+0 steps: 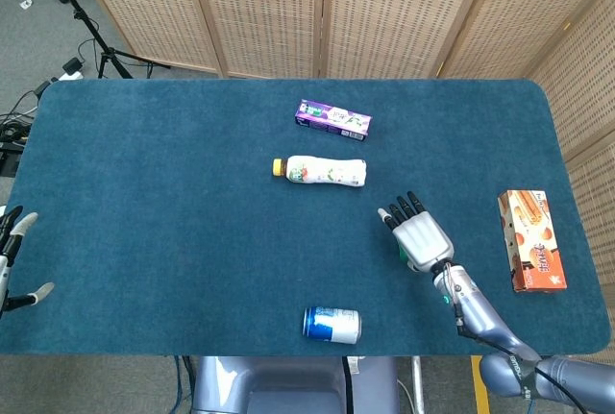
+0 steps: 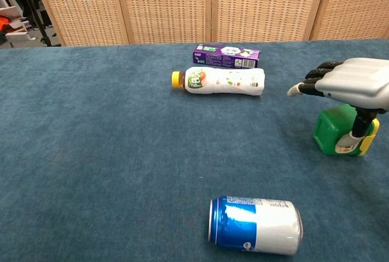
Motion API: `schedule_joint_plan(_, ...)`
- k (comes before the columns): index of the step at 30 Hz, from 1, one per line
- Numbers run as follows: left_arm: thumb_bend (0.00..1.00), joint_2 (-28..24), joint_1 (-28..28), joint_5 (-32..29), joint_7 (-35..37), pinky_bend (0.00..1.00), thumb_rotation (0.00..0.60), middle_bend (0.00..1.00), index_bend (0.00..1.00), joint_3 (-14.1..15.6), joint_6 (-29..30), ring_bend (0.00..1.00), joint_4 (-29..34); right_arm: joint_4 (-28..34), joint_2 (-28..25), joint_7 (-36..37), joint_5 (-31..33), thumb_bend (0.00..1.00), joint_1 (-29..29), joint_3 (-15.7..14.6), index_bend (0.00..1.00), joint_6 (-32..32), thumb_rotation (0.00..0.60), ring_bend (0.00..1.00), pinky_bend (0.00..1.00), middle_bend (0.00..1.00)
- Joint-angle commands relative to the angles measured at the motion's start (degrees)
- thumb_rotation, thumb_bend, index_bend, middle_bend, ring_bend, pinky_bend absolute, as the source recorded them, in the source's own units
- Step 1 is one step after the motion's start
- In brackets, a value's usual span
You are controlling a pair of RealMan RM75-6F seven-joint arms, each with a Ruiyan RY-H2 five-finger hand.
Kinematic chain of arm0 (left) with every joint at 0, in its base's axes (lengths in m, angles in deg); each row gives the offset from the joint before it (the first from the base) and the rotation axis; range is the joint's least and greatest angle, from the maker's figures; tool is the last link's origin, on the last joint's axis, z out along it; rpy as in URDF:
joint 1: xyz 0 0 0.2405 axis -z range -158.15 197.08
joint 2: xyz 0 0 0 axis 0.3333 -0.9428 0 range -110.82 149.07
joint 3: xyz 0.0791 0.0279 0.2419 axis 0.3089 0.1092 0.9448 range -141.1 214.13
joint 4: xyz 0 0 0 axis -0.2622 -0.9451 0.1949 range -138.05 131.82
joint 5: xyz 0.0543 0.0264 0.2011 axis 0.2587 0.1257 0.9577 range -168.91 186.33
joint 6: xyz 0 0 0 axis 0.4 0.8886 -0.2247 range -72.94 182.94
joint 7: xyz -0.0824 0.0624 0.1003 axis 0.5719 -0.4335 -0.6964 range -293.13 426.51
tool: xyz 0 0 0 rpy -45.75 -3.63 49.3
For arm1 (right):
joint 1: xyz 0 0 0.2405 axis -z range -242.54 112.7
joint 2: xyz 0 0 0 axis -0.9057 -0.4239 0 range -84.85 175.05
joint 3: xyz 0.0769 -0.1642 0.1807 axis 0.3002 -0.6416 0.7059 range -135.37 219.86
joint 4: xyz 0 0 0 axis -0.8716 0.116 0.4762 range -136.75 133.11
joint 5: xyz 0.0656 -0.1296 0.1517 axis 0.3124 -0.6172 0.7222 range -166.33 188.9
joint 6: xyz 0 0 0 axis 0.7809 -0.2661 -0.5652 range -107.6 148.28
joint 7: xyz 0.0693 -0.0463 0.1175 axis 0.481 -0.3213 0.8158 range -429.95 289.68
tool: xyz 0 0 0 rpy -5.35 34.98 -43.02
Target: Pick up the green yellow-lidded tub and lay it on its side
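The green tub (image 2: 333,130) with its yellow lid (image 2: 367,144) lies on the table at the right of the chest view, lid end pointing right. My right hand (image 2: 354,84) hovers just over it, fingers stretched out to the left and apart. Its thumb (image 2: 358,129) hangs down in front of the tub. In the head view the right hand (image 1: 419,232) covers the tub almost wholly. My left hand (image 1: 13,262) is over the table's left end, fingers apart, holding nothing.
A white bottle with a yellow cap (image 1: 320,171) and a purple box (image 1: 332,119) lie at mid-table. A blue can (image 1: 332,324) lies on its side near the front edge. An orange biscuit box (image 1: 530,239) sits at the right edge.
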Motion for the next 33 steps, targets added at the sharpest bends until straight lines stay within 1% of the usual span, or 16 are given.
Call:
schedule_joint_plan(1, 0.0, 0.1, 0.1, -0.2, 0.0, 0.0, 0.6, 0.0, 0.0, -0.1, -0.2, 0.0, -0.1, -1.2, 0.8, -1.6, 1.8, 0.15, -0.6, -0.3, 0.25, 0.1, 0.6, 0.1, 0.0, 0.29)
schedule_joint_plan(3, 0.0, 0.1, 0.1, -0.3, -0.1, 0.0, 0.6, 0.0, 0.0, -0.1, -0.3, 0.0, -0.1, -1.7, 1.1, -1.6, 2.1, 0.17, -0.6, -0.4, 0.35, 0.4, 0.6, 0.18, 0.0, 0.37)
schedule_joint_plan(6, 0.0, 0.2, 0.2, -0.3, -0.2, 0.0, 0.6, 0.0, 0.0, -0.1, -0.4, 0.0, 0.0, -2.9, 1.6, -0.7, 1.3, 0.22, -0.5, -0.5, 0.46, 0.9, 0.6, 0.26, 0.0, 0.45)
schedule_joint_plan(8, 0.0, 0.2, 0.2, -0.4, -0.3, 0.0, 0.6, 0.0, 0.0, -0.1, -0.5, 0.0, 0.0, -3.6, 1.9, -0.4, 0.8, 0.27, -0.5, -0.7, 0.51, 1.1, 0.6, 0.3, 0.0, 0.5)
schedule_joint_plan(11, 0.0, 0.2, 0.3, -0.5, -0.4, 0.0, 0.6, 0.0, 0.0, -0.1, -0.6, 0.0, 0.0, -5.1, 2.6, 2.0, -1.1, 0.36, -0.1, -0.7, 0.55, 1.7, 0.6, 0.34, 0.0, 0.53)
schedule_joint_plan(15, 0.0, 0.2, 0.3, -0.5, -0.5, 0.0, 0.6, 0.0, 0.0, -0.1, -0.7, 0.0, 0.0, -6.3, 2.9, 7.8, -6.4, 0.47, 0.6, -0.7, 0.57, 3.3, 0.6, 0.34, 0.0, 0.55)
schedule_joint_plan(18, 0.0, 0.2, 0.3, -0.5, -0.5, 0.0, 0.6, 0.0, 0.0, -0.1, -0.7, 0.0, 0.0, -7.2, 3.0, 16.0, -12.5, 0.54, 1.4, -0.4, 0.58, 5.9, 0.6, 0.34, 0.02, 0.56)
schedule_joint_plan(20, 0.0, 0.2, 0.3, -0.5, -0.5, 0.0, 0.6, 0.0, 0.0, 0.0, -0.7, 0.0, 0.0, -8.1, 3.2, 22.9, -16.0, 0.56, 2.1, 0.0, 0.58, 7.8, 0.6, 0.35, 0.03, 0.56)
schedule_joint_plan(22, 0.0, 0.2, 0.3, -0.4, -0.5, 0.0, 0.6, 0.0, 0.0, 0.0, -0.6, 0.0, 0.1, -9.4, 3.8, 31.6, -18.9, 0.57, 2.8, 0.5, 0.59, 9.9, 0.6, 0.35, 0.03, 0.57)
schedule_joint_plan(23, 0.0, 0.2, 0.3, -0.3, -0.5, 0.0, 0.6, 0.0, 0.0, 0.0, -0.5, 0.0, 0.1, -10.8, 4.5, 38.8, -20.6, 0.57, 3.5, 0.9, 0.59, 11.5, 0.6, 0.35, 0.03, 0.57)
schedule_joint_plan(24, 0.0, 0.2, 0.2, -0.2, -0.5, 0.0, 0.6, 0.0, 0.0, 0.0, -0.5, 0.0, 0.1, -12.0, 5.0, 43.0, -21.8, 0.59, 3.8, 0.9, 0.59, 12.3, 0.6, 0.35, 0.03, 0.57)
schedule_joint_plan(25, 0.0, 0.2, 0.2, -0.2, -0.5, 0.0, 0.6, 0.0, 0.0, 0.1, -0.5, 0.0, 0.1, -13.2, 5.6, 47.0, -22.6, 0.61, 4.2, 1.0, 0.59, 13.2, 0.6, 0.35, 0.03, 0.57)
schedule_joint_plan(26, 0.0, 0.2, 0.2, -0.1, -0.6, 0.0, 0.6, 0.0, 0.0, 0.1, -0.5, 0.0, 0.2, -15.1, 6.7, 53.3, -23.3, 0.65, 4.8, 1.1, 0.59, 14.3, 0.6, 0.35, 0.03, 0.57)
schedule_joint_plan(27, 0.0, 0.2, 0.2, -0.1, -0.6, 0.0, 0.6, 0.0, 0.0, 0.2, -0.4, 0.0, 0.2, -16.4, 7.5, 57.0, -23.6, 0.7, 5.2, 1.2, 0.59, 15.0, 0.6, 0.35, 0.03, 0.57)
schedule_joint_plan(29, 0.0, 0.3, 0.2, 0.0, -0.7, 0.0, 0.6, 0.0, 0.0, 0.2, -0.5, 0.0, 0.2, -19.1, 9.1, 63.6, -23.6, 0.78, 6.0, 1.2, 0.59, 15.5, 0.6, 0.35, 0.03, 0.56)
schedule_joint_plan(33, 0.0, 0.4, 0.3, -0.1, -1.1, 0.0, 0.6, 0.0, 0.0, 0.2, -0.6, 0.0, 0.2, -24.7, 13.0, 74.6, -22.3, 0.87, 7.3, 1.6, 0.59, 15.2, 0.6, 0.35, 0.03, 0.56)
